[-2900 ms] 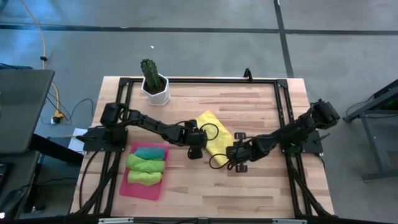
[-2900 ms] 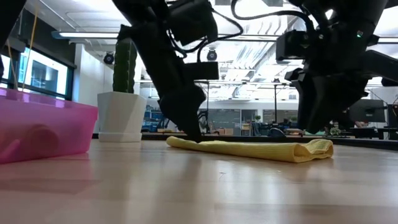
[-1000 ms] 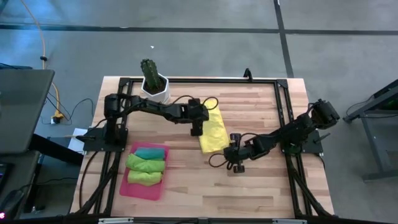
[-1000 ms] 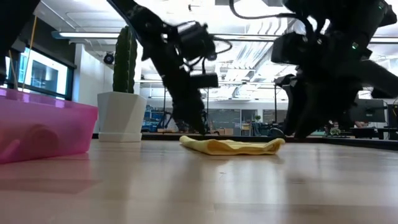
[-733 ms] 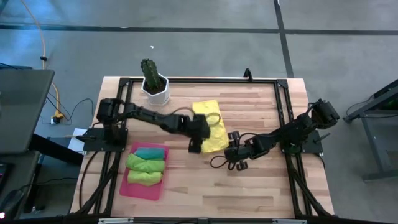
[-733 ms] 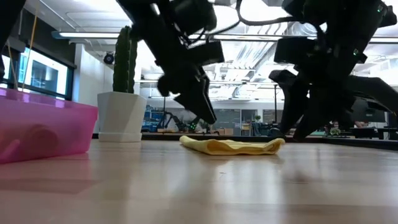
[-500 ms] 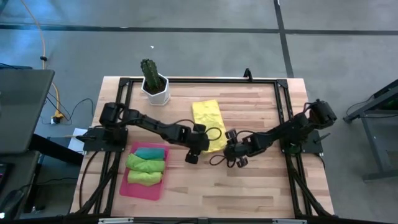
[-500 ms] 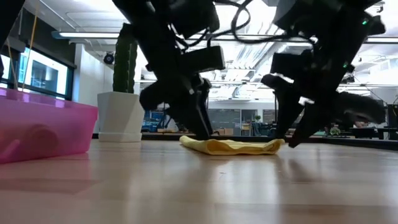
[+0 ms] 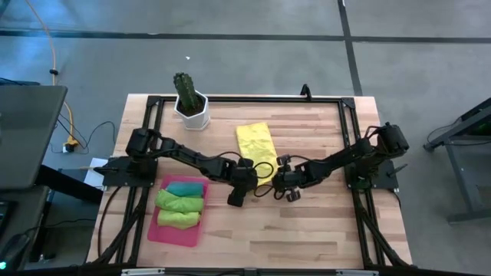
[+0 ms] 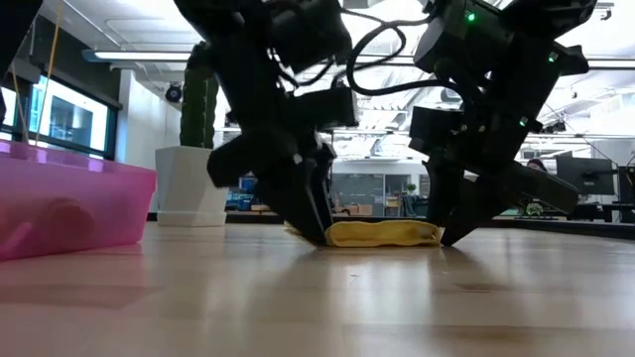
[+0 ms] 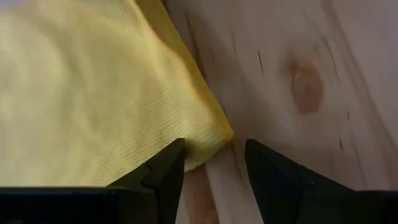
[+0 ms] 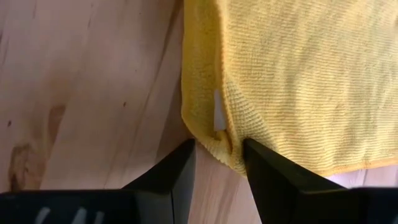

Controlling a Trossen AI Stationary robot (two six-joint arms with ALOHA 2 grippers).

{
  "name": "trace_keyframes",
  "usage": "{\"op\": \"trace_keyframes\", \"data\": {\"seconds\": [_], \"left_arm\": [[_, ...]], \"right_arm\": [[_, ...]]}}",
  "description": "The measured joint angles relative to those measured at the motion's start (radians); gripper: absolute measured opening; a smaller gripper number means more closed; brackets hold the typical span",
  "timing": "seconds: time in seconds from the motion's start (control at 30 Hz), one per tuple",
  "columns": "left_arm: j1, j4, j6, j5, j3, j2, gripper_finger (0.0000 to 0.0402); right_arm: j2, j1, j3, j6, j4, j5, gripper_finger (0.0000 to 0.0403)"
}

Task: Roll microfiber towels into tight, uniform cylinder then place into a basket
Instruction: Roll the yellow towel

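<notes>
- the yellow towel (image 9: 257, 146) lies folded and flat on the counter (image 9: 322, 230). it is not a roll yet.
- i think the step now is to start the roll at the towel's near edge. three towels, two green ones (image 9: 179, 210) and a teal one (image 9: 184, 188), already sit rolled up in the basket (image 9: 153, 233), so this looks like the last one.
- the left end effector (image 9: 237, 193) is down low at one near corner of the towel. in the left wrist view its two fingers (image 11: 155, 180) stand apart. the corner tip (image 11: 221, 134) pokes toward the gap, but it is not pinched.
- the right end effector (image 9: 283, 184) is down at the other near corner. its fingers (image 12: 171, 177) stand apart too, with the towel's edge (image 12: 214, 143) and a small white tag (image 12: 219, 110) just in front of the gap. it holds nothing.
- in the low view both end effectors come down to the counter, one at each end of the towel (image 10: 382, 233).
- next, i think both need to slide a bit further so the edge goes between the fingers. then they should squeeze shut and turn the edge over, both at the same speed, so the roll stays tight and even.
- the basket waits near the left arm, well apart from the towel.
- far off at the back stands the white pot (image 9: 192, 113) with a cactus. it is not in the way.
</notes>
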Motion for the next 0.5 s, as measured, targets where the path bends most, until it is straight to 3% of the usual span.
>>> {"op": "trace_keyframes", "data": {"seconds": [0.23, 0.5], "left_arm": [[-0.005, 0.006, -0.017, -0.016, 0.002, 0.030, 0.0174], [-0.005, 0.019, -0.070, -0.019, 0.002, 0.033, 0.0152]], "right_arm": [[0.001, 0.000, -0.001, 0.057, 0.003, 0.000, 0.0117], [0.003, 0.009, -0.002, 0.135, -0.002, -0.021, 0.0051]]}}
